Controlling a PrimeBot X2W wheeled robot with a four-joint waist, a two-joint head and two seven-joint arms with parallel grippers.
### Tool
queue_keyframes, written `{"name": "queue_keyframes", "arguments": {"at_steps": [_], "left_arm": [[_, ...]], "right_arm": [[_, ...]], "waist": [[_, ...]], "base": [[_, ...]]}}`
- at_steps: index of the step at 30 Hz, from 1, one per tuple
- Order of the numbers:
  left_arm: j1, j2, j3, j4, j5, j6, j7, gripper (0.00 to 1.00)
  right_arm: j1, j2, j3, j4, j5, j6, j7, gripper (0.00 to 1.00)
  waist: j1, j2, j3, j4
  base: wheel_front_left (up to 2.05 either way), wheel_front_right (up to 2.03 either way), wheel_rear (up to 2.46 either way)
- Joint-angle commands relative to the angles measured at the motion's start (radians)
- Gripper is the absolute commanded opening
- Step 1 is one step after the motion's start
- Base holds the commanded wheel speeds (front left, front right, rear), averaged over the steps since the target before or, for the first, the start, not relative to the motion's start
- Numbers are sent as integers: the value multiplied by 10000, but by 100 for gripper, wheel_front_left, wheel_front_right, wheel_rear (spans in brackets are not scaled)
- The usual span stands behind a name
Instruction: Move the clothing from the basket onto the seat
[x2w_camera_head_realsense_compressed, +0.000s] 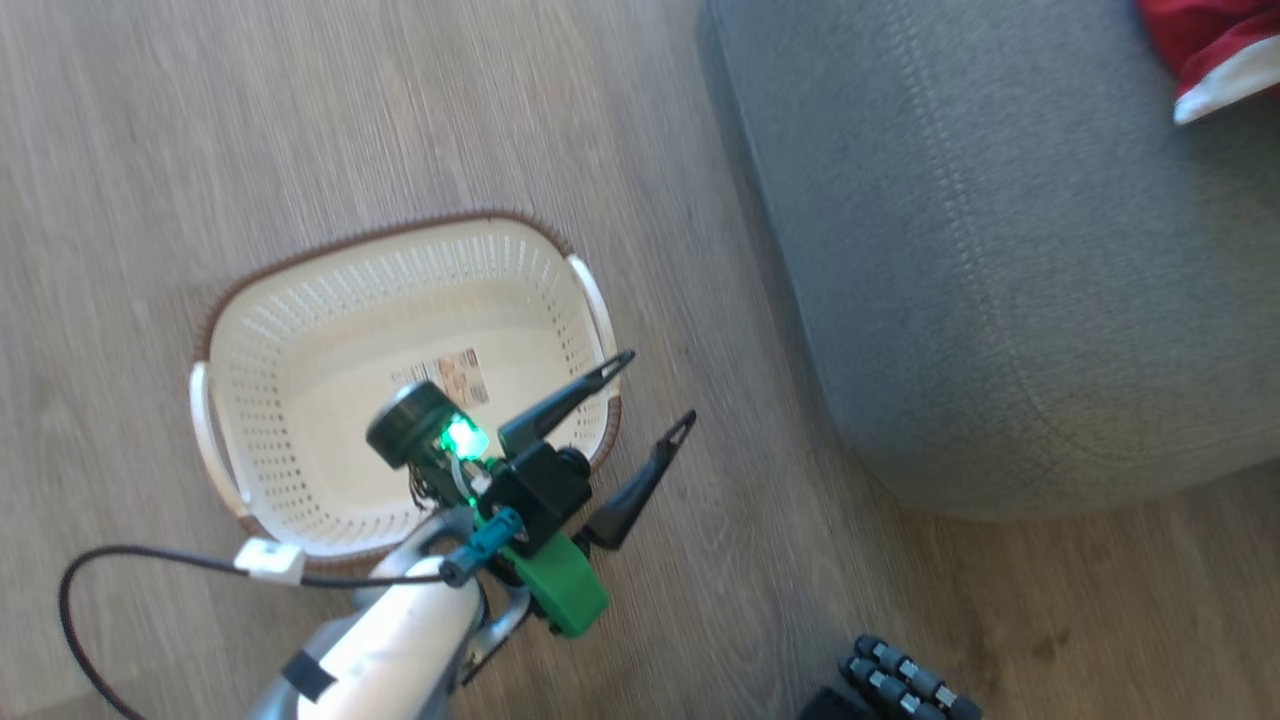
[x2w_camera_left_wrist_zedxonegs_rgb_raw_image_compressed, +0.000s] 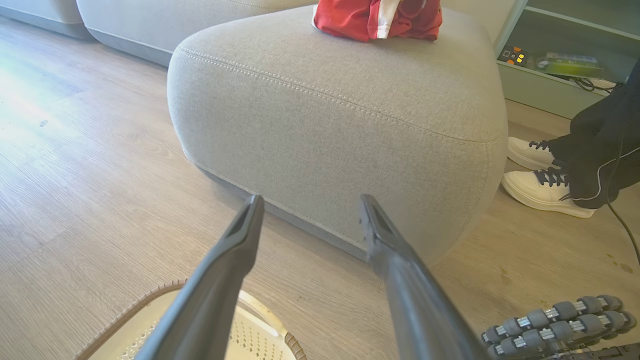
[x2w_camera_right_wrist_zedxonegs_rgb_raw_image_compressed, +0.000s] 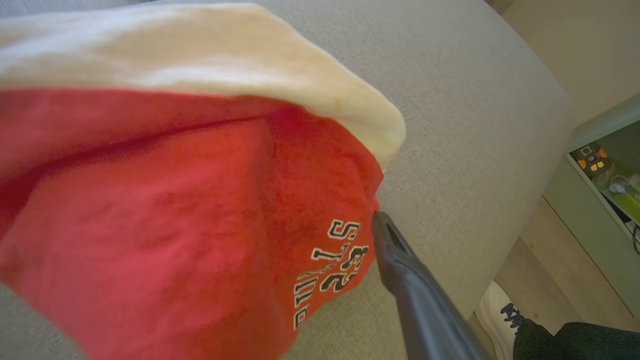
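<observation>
The cream basket stands on the wooden floor with nothing in it but its label sticker; its rim shows at the bottom of the left wrist view. My left gripper hangs open and empty over the basket's right end, fingers toward the grey seat. Red clothing with white trim lies bunched on top of the seat. In the right wrist view a red garment with white-edged black lettering drapes close before my right gripper. It hides one finger; the other finger stands wide to the side.
A person's white shoes and dark trousers are on the floor beside the seat's far end. Behind them stands a pale green shelf unit with small items. My base's roller wheel sits near the seat's front. A black cable loops off my left arm.
</observation>
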Motion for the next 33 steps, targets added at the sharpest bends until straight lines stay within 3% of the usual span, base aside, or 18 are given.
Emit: {"name": "queue_keyframes", "arguments": {"at_steps": [1, 12, 28, 33], "left_arm": [[156, -94, 272, -236, -59, -10, -49, 100], [966, -862, 456, -141, -27, -10, -49, 100], [1786, -1338, 990, -84, 27, -10, -49, 100], [1867, -1380, 1081, -108, 51, -10, -49, 100]], "right_arm": [[-142, -226, 158, -169, -106, -2, 145, 100], [-114, -693, 1297, 1344, -106, -2, 1458, 100], [-65, -431, 3216, 2086, 1279, -2, -1252, 100], [20, -238, 3913, 2095, 1833, -2, -2768, 100]], "waist": [[0, -1, -503, -62], [0, -1, -2341, -91], [0, -1, -3845, 81], [0, -1, -3954, 225]], "base": [[0, 0, 0], [0, 0, 0], [0, 0, 0], [0, 0, 0]]}}
